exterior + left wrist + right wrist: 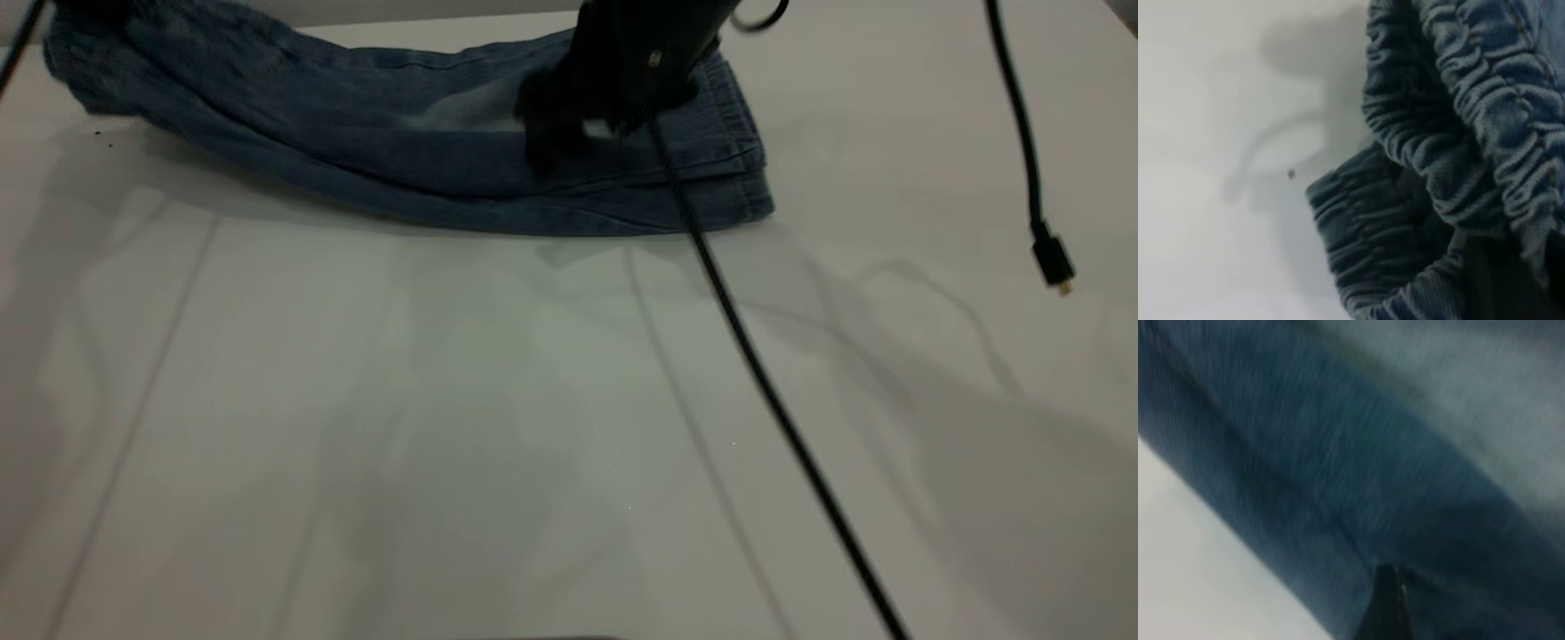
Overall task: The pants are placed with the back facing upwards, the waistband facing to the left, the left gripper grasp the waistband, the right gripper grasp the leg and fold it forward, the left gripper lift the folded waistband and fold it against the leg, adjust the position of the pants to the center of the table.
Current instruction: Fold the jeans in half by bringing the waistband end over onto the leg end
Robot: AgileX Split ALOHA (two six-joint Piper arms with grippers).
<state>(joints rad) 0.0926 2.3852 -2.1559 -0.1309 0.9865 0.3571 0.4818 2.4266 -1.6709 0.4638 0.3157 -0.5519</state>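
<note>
Nearest the exterior camera, the table [498,427] is white and bare apart from a thin black cable [765,382] running across it and a second cable end [1052,258] hanging at the right.

Beyond that, the pants [418,151] lie along the far edge of the table as a long, low bundle, already doubled lengthwise, dark blue denim with one pale faded patch near the middle. The leg [720,169] ends at the right in a double-stitched hem, its layers stacked. The right gripper [578,120] is down on the cloth just inside that hem; its wrist view shows only denim and one dark fingertip [1388,603], so it is probably pinching the cloth, but its opening cannot be told.

Farthest left, the waistband [1451,153] is raised and bunched, its ruched elastic curling over itself. The left gripper is out of sight at the frame corner, and its state cannot be judged.

Assessment: the denim is soft, limp and moderately heavy, not slippery or fragile. It will sag between holds and its layers may slide apart. The gathered waistband and the stitched hem are the thickest, firmest edges, and the best places to take hold.
</note>
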